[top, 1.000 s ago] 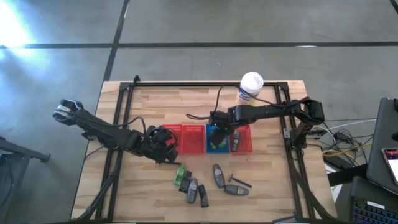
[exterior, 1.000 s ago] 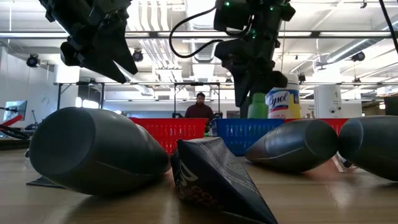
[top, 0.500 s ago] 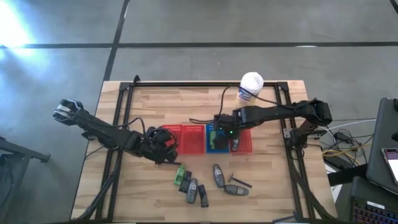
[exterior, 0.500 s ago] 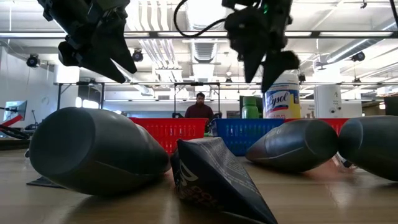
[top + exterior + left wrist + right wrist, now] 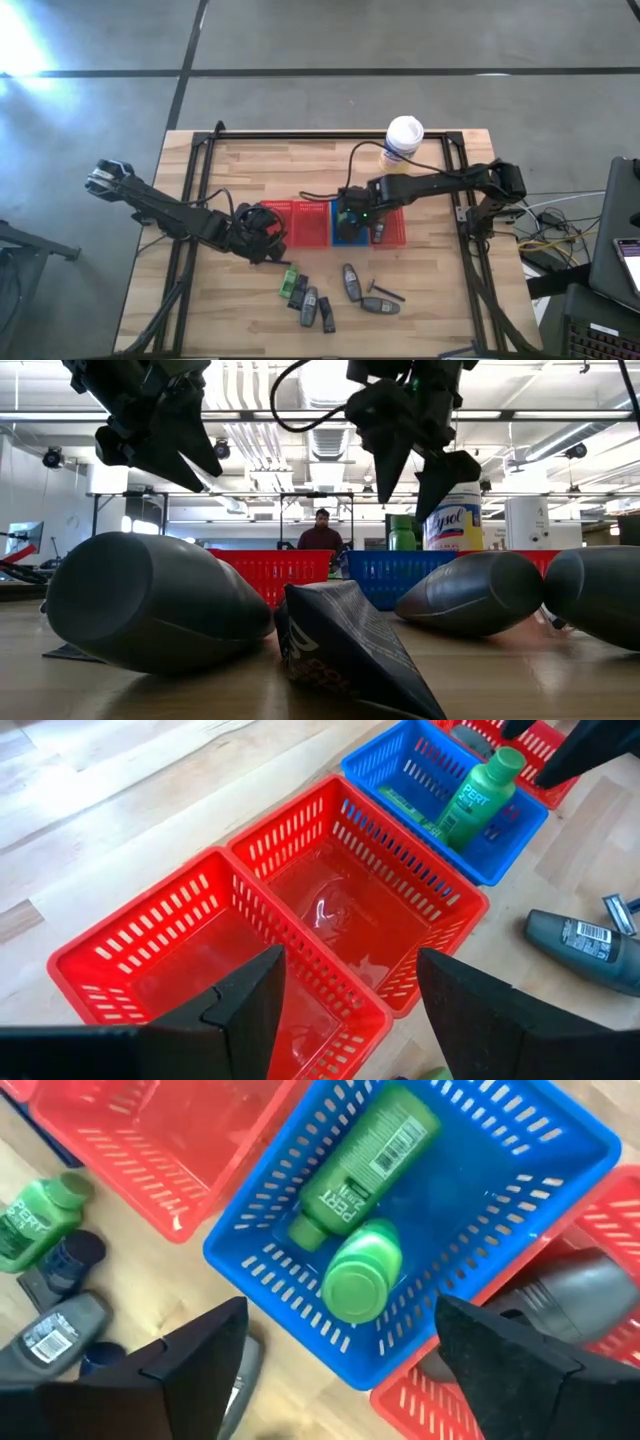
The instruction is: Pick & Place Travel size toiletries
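Observation:
Two green bottles lie in the blue basket (image 5: 560, 1155): one flat (image 5: 365, 1165), one leaning with its cap up (image 5: 360, 1275), also seen in the left wrist view (image 5: 480, 795). A grey tube (image 5: 570, 1295) lies in the right red basket. More toiletries lie on the near table: a green bottle (image 5: 289, 280), grey tubes (image 5: 350, 280) and a black stick (image 5: 385, 291). My right gripper (image 5: 342, 1315) hovers open and empty above the blue basket (image 5: 342, 232). My left gripper (image 5: 350, 975) hovers open and empty over the two left red baskets (image 5: 330, 910).
A white tub (image 5: 403, 140) with a yellow label stands at the far edge behind the baskets. A black frame (image 5: 200, 160) borders the work area. In the low view, grey tubes (image 5: 150, 600) and a dark sachet (image 5: 340, 650) fill the foreground; a person (image 5: 321, 532) stands far behind.
My right gripper has let go of a green bottle in the blue basket, opened wider and risen above it. The bottle stays in the basket, cap up. My left gripper has kept still.

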`<state>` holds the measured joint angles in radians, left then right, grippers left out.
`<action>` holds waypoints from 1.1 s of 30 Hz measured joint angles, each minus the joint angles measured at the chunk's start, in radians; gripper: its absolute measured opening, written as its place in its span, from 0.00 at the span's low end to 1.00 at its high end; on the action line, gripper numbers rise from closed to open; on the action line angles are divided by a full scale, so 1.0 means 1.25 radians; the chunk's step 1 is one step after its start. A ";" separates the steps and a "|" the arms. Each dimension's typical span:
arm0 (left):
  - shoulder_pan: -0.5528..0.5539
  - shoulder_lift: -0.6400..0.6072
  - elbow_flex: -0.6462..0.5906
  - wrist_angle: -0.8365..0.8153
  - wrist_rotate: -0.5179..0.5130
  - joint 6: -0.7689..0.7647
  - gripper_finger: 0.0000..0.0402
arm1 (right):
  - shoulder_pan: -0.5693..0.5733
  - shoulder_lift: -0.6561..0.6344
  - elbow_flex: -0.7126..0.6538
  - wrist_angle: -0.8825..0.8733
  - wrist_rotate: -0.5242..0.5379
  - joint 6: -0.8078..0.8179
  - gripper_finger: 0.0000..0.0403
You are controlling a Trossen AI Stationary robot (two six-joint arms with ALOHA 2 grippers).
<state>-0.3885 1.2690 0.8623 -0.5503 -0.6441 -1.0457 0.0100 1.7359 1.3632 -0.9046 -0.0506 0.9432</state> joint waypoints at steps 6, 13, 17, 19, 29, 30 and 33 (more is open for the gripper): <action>0.000 0.000 0.000 -0.002 -0.003 0.002 0.58 | -0.007 0.034 -0.016 0.023 -0.002 -0.006 0.80; -0.001 0.000 -0.001 -0.002 -0.008 0.013 0.58 | -0.012 0.065 -0.018 0.044 0.013 -0.018 0.62; -0.001 0.000 -0.001 -0.003 -0.008 0.014 0.58 | -0.019 0.060 -0.018 0.036 0.018 -0.020 0.49; -0.001 0.000 -0.001 -0.003 -0.008 0.017 0.58 | -0.021 0.060 -0.019 0.037 0.015 -0.021 0.43; 0.000 0.000 -0.001 -0.003 -0.007 0.020 0.58 | -0.022 0.057 -0.015 0.033 -0.002 -0.057 0.22; 0.000 0.000 -0.001 -0.003 -0.007 0.020 0.58 | -0.022 0.056 -0.010 0.032 0.005 -0.063 0.22; -0.001 0.000 -0.001 -0.003 -0.007 0.020 0.58 | -0.022 0.043 0.010 0.025 0.052 -0.081 0.24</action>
<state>-0.3893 1.2690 0.8616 -0.5545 -0.6533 -1.0210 -0.0173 1.7902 1.3754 -0.8734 0.0139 0.8426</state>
